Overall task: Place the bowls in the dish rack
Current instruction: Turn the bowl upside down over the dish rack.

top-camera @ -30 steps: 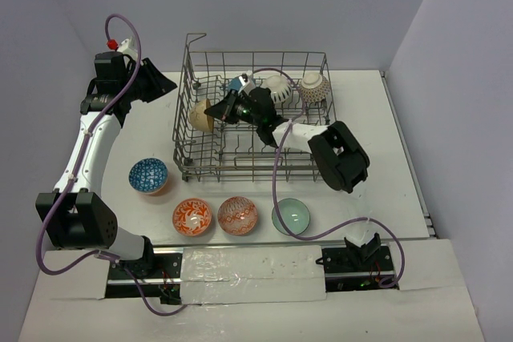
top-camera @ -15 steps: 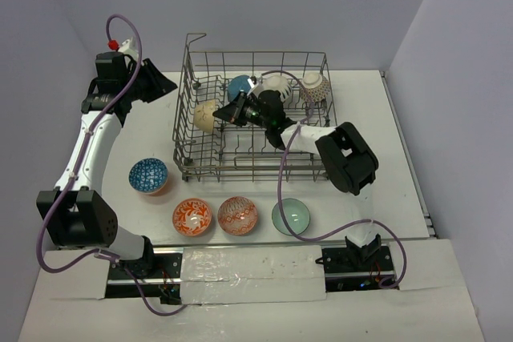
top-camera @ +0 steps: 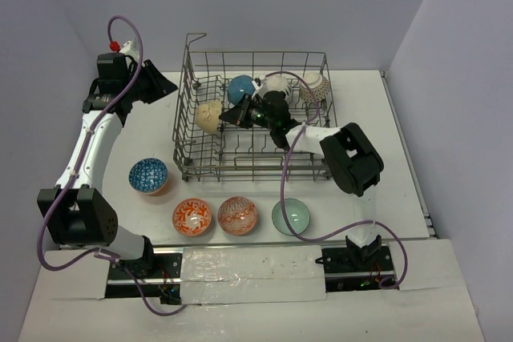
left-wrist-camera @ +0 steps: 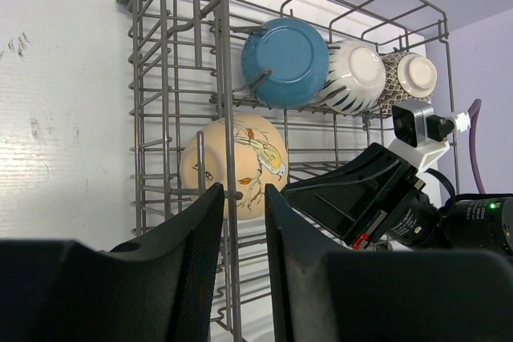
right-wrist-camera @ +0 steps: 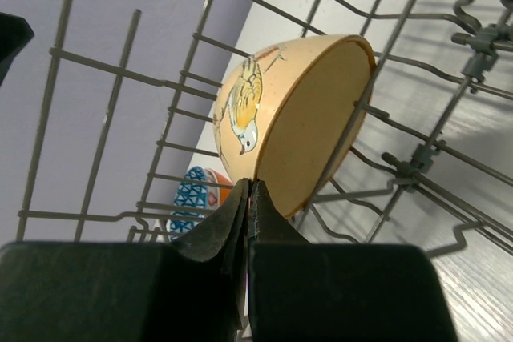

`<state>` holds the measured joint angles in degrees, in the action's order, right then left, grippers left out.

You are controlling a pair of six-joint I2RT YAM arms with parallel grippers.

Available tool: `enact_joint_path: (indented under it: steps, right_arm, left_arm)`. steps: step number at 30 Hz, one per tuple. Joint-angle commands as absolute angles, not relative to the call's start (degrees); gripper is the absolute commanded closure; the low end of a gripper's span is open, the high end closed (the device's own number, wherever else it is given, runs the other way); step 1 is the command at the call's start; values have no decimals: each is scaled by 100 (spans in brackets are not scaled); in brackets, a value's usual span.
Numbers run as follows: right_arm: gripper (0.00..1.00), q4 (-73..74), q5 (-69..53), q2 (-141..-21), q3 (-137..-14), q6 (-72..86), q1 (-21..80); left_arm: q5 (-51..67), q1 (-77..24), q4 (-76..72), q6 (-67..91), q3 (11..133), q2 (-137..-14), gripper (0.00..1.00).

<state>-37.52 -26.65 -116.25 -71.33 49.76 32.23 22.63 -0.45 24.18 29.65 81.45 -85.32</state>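
So, the tan bowl (top-camera: pixel 208 116) stands on edge at the left of the dish rack (top-camera: pixel 186 130); we reckon the tines prop it. Three more bowls line the far row. The right gripper (top-camera: pixel 224 118) is inside the rack, pinched closed on the tan bowl's rim. The left gripper (top-camera: pixel 164 84) hovers outside the far-left corner, partly spread, empty. Four bowls sit on the desk (top-camera: pixel 385 158), near side.
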Motion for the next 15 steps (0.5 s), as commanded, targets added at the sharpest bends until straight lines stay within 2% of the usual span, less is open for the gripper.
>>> enact_joint_path:
  steps: [1,15]
  right_arm:
    - [100,-3490,-2602,-11294,-7031,4597,3103]
    - [94,-3094,-2672,-11259,-7145,4263,3050]
  left_arm:
    - [2329,-18,2162,2988,8112,-8561,67]
    - [2303,-18,2171,2979,8104,-8561,67]
